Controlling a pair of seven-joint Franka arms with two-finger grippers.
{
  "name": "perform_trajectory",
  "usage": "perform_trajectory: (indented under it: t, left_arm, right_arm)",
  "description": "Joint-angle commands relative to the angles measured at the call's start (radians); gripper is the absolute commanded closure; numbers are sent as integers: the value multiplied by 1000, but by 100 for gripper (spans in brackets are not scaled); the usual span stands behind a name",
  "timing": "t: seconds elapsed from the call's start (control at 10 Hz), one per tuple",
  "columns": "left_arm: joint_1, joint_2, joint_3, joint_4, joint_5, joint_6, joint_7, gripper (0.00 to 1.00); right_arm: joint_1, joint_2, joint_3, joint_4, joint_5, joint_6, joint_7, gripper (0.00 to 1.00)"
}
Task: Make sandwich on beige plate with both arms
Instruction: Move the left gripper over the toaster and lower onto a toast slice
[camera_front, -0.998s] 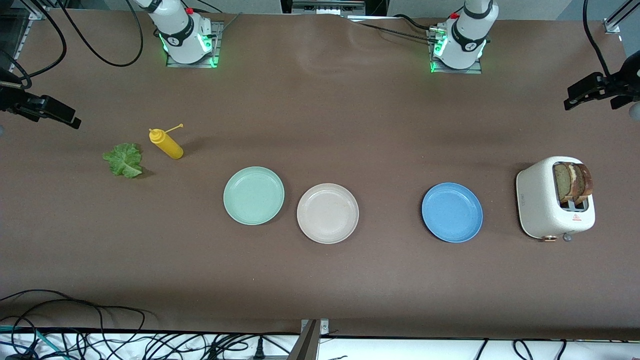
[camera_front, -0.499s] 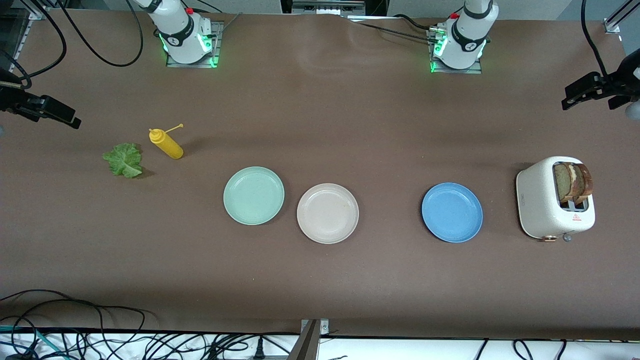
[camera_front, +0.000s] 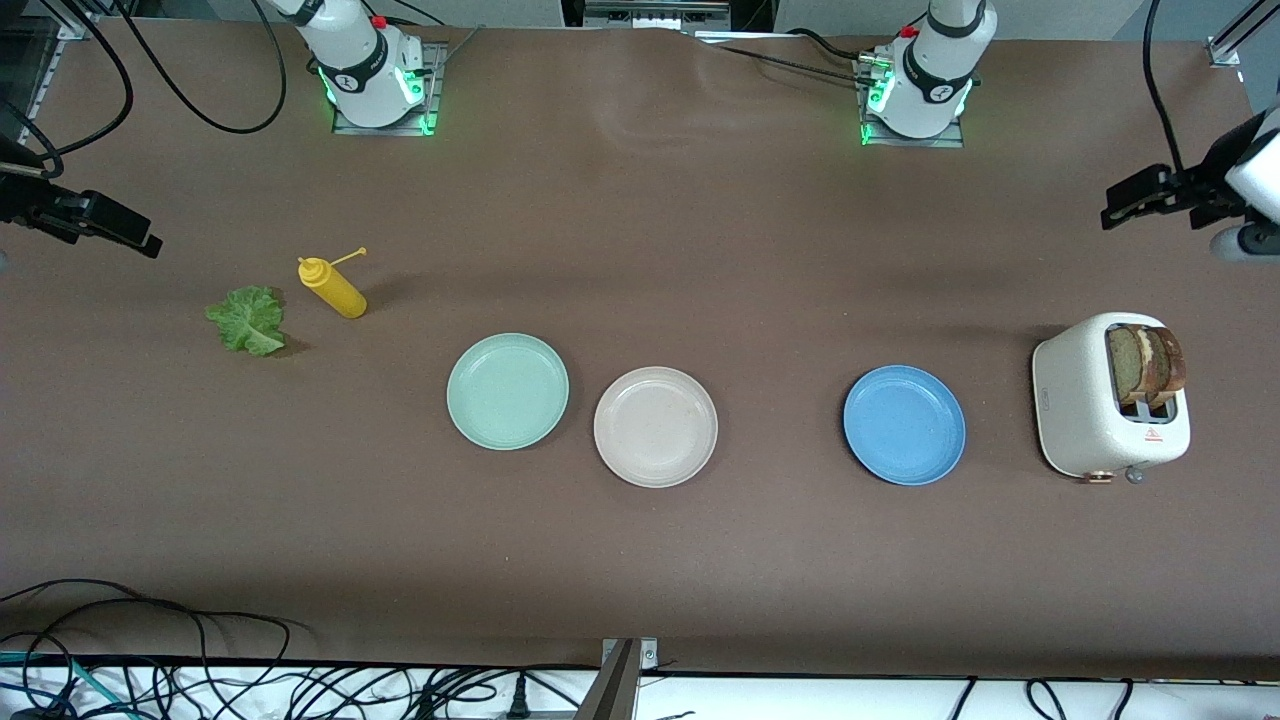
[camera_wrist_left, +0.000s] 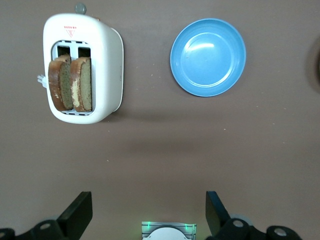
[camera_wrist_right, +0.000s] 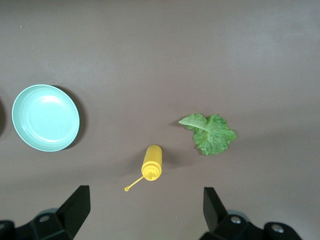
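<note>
The beige plate (camera_front: 655, 427) lies bare between a mint-green plate (camera_front: 507, 391) and a blue plate (camera_front: 904, 425). Two brown bread slices (camera_front: 1150, 362) (camera_wrist_left: 70, 82) stand in a white toaster (camera_front: 1085, 400) (camera_wrist_left: 107, 60) at the left arm's end. A lettuce leaf (camera_front: 247, 319) (camera_wrist_right: 210, 133) lies on the table at the right arm's end. My left gripper (camera_front: 1150, 195) (camera_wrist_left: 148, 212) hangs open and holds nothing, high over the table between the toaster and its base. My right gripper (camera_front: 100, 225) (camera_wrist_right: 145, 207) waits open, high over the table near the lettuce.
A yellow squeeze bottle (camera_front: 333, 288) (camera_wrist_right: 152, 162) lies on its side beside the lettuce, cap strap out. The blue plate (camera_wrist_left: 208, 56) and mint-green plate (camera_wrist_right: 45, 117) hold nothing. Cables run along the table's front edge (camera_front: 300, 690).
My left gripper has moved in from the table's end toward the middle, still open. The right arm and everything on the table have stayed put.
</note>
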Motion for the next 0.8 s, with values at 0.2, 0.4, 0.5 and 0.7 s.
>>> perform_trajectory:
  t: [0.2, 0.4, 0.5, 0.7]
  left_arm:
    - [10, 44, 133, -152, -4, 211, 197, 0]
    - [10, 44, 148, -255, -5, 360, 213, 0]
    - [10, 51, 150, -290, -5, 415, 213, 0]
    - [11, 76, 156, -348, -2, 514, 211, 0]
  right_arm:
    - [3, 3, -2, 12, -1, -7, -9, 0]
    - [2, 3, -2, 12, -1, -7, -9, 0]
    - [3, 3, -2, 12, -1, -7, -9, 0]
    - [3, 3, -2, 12, -1, -8, -9, 0]
